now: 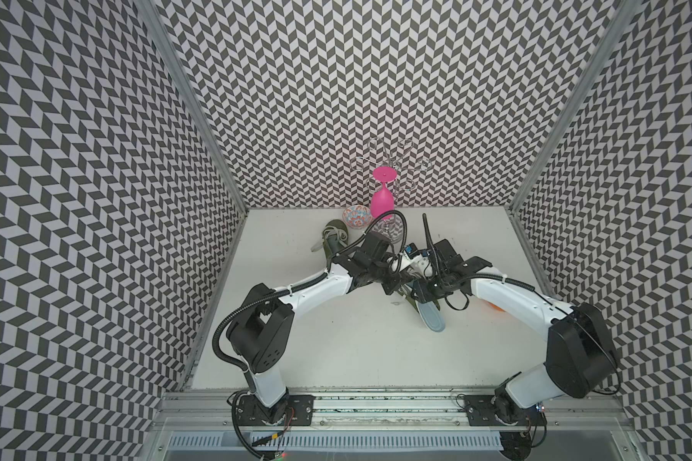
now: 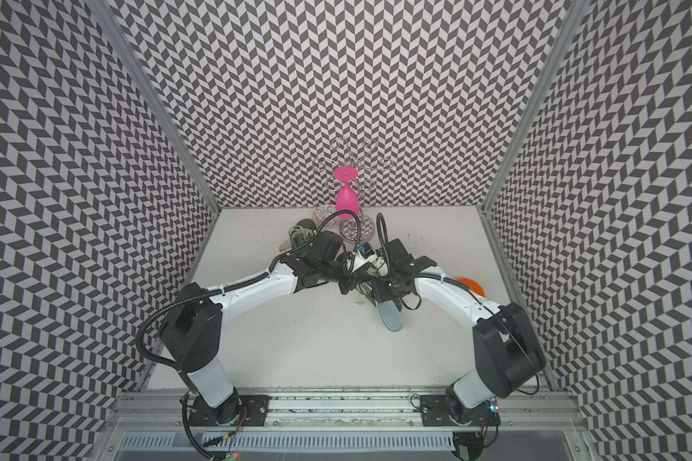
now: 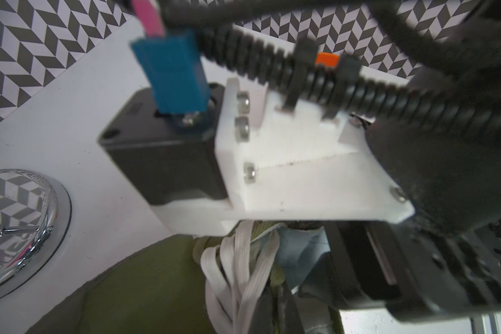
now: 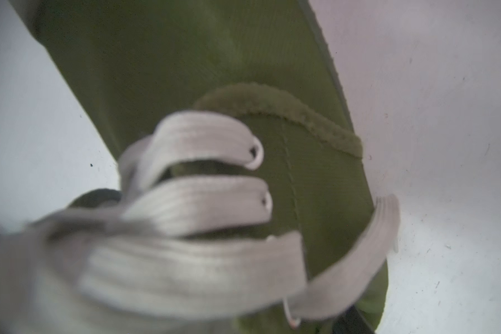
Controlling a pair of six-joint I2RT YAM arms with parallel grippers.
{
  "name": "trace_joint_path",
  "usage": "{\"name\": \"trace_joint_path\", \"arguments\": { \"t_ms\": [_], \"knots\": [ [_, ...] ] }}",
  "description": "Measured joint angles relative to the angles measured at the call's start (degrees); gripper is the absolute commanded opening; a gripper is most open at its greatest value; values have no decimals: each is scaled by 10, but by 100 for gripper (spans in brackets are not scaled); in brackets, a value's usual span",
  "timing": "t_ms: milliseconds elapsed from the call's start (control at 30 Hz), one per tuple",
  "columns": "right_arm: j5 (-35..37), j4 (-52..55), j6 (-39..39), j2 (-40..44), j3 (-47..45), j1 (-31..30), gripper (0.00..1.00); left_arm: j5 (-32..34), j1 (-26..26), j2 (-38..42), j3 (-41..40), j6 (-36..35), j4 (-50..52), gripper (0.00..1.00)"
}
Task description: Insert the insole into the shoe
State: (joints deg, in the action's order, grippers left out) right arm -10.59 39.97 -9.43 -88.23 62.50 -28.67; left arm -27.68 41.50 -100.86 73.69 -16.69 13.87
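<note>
Left claw (image 1: pixel 393 285) closed by olive shoe (image 4: pixel 185 57); right claw (image 1: pixel 421 293), I cannot tell. Risk: protruding blue insole (image 1: pixel 433 318) buckles, slips out.

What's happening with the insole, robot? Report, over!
Left gripper shut at the shoe, grip hidden. Right gripper low over the laces, jaws unclear. Insole partly in, end sticking out. Loose laces crowd the opening.

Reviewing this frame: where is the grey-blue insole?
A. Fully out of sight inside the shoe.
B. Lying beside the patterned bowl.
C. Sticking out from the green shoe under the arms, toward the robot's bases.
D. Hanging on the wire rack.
C: in a top view the insole juts out from the shoe, its rounded free end in plain sight and pointing toward the near side.
</note>
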Motion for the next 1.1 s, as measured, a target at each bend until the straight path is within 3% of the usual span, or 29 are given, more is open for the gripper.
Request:
{"name": "trace_joint_path", "arguments": {
  "t_ms": [267,867,1100],
  "knots": [
    [2,13,-7,6,-9,1,69,-4,-19,-24,-23,18,-16,0],
    [-57,58,-50,55,-47,31,75,2,-24,-38,-38,42,-38,0],
    [-57,39,-71,50,-81,31,72,1,-25,-42,-35,51,-40,0]
  ]
}}
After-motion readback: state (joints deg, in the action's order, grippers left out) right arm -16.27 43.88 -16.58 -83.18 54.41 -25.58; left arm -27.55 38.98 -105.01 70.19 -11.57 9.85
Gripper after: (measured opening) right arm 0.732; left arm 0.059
